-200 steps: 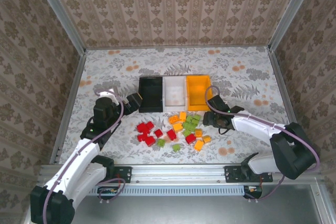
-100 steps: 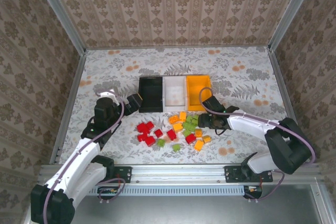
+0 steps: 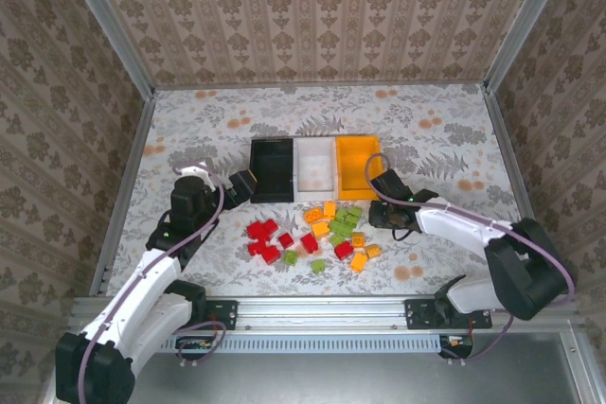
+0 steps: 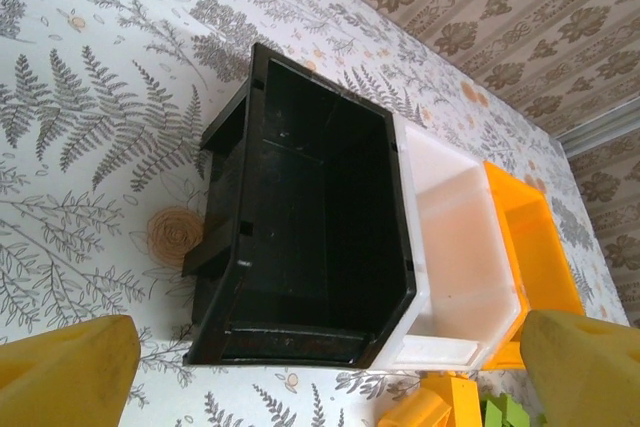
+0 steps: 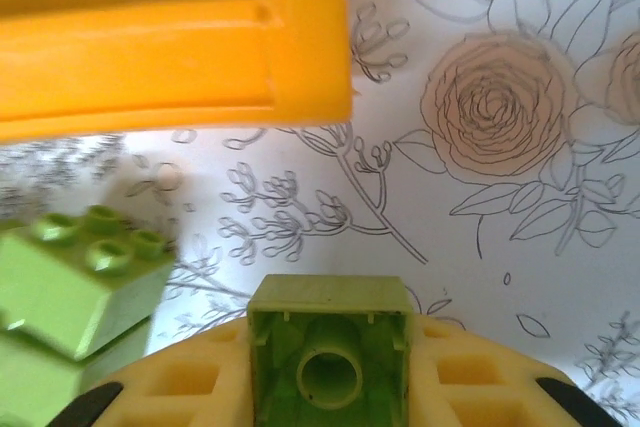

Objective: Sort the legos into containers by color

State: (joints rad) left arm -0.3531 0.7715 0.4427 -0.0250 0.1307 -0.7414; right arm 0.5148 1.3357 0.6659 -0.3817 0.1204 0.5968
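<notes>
1. Plastic in the pads: small light-green toy brick (image 5: 328,337) nipped in the closed right gripper (image 3: 386,216), just beside the orange-yellow plastic bin (image 5: 150,37).
2. Could slip out on a shallow pinch, or clip that bin's rim if carried low.
3. Left gripper (image 3: 242,183) spread wide, empty, near the black rectangular plastic bin (image 4: 300,217).

We see two arms, a left arm (image 3: 151,276) and a right arm (image 3: 464,224), each of white shells with black joints and a thin purplish cable (image 3: 220,205) looping alongside. Their fingers (image 4: 70,372) are yellow; the right fingers (image 5: 470,387) show square pockets.
</notes>
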